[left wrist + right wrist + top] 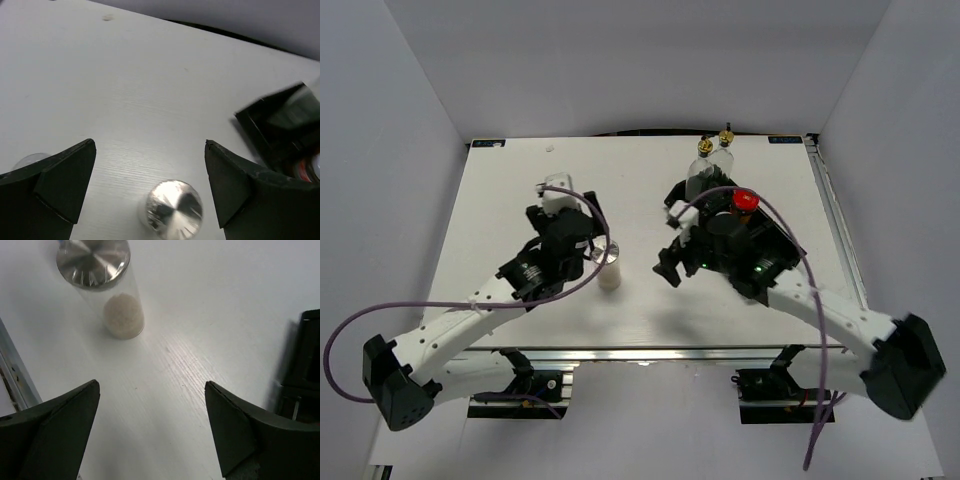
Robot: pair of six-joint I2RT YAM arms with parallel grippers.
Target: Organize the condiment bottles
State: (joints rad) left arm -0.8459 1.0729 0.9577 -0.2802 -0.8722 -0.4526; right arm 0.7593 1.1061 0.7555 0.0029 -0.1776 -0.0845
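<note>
Condiment shaker, silver-lidded, stands loose on the worktop, just beneath the left end effector (wide open, empty; right end effector likewise). Approach step, apparently; next, descend around the lid and close.

Top view looks down over the whole worktop from behind the arms; both wrist views sit close, angled down — all share one shaker.

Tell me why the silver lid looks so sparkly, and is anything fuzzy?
Left wrist view: the silver lid catches light in bright streaks and looks slightly blurry. Right wrist view: the shaker is slightly blurry, the pincer fingers crisp-edged. Top view: soft shadows on the table.
</note>
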